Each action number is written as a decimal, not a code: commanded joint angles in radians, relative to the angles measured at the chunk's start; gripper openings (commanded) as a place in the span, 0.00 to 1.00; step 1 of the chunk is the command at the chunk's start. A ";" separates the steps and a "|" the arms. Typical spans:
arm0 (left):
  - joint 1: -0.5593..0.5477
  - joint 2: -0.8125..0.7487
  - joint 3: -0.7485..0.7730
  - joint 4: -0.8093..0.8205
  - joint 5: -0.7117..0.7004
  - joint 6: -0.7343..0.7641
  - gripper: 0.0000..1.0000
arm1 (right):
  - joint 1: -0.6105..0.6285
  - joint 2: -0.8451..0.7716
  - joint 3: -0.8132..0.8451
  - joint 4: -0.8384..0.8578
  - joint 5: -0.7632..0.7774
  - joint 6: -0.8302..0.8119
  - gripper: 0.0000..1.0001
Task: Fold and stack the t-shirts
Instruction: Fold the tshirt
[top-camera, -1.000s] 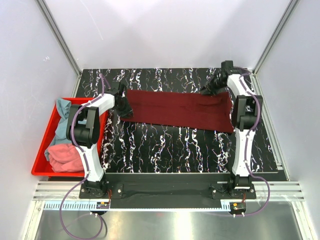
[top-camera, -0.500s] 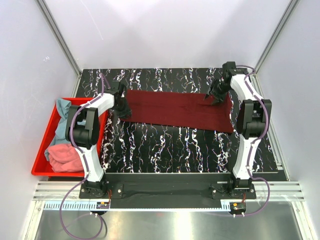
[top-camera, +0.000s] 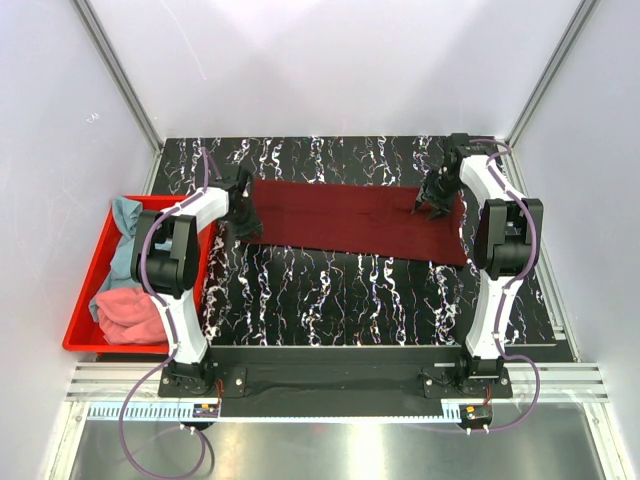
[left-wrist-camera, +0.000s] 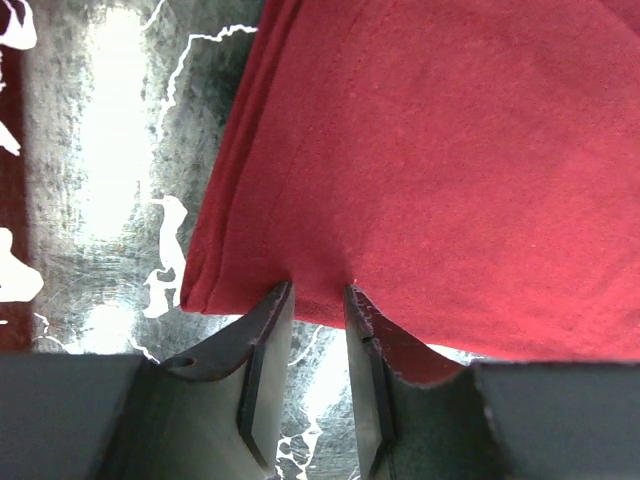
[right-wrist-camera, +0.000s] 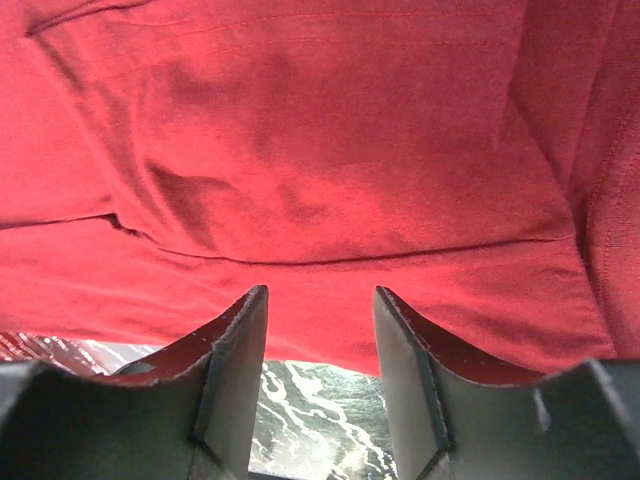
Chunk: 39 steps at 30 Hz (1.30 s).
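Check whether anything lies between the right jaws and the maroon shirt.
Nothing visible does. The right gripper hangs with open jaws directly over the shirt, near its right end. The wrist view shows only bare maroon cloth ahead of the jaws.

Flat maroon t-shirt (top-camera: 350, 222) on black table (top-camera: 330, 300)

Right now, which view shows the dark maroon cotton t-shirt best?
Top external: the whole dark maroon cotton t-shirt lies as a long strip. Left wrist shows only a corner, right wrist only a creased patch.
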 joint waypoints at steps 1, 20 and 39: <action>-0.001 0.010 -0.011 -0.012 -0.032 -0.009 0.33 | 0.004 -0.049 -0.035 -0.014 0.049 0.001 0.54; -0.061 -0.040 -0.164 -0.143 0.057 -0.055 0.36 | 0.010 -0.001 -0.115 0.039 0.159 0.022 0.64; -0.484 -0.685 -0.429 -0.084 0.201 -0.121 0.41 | 0.068 0.207 0.394 -0.040 0.141 -0.051 0.65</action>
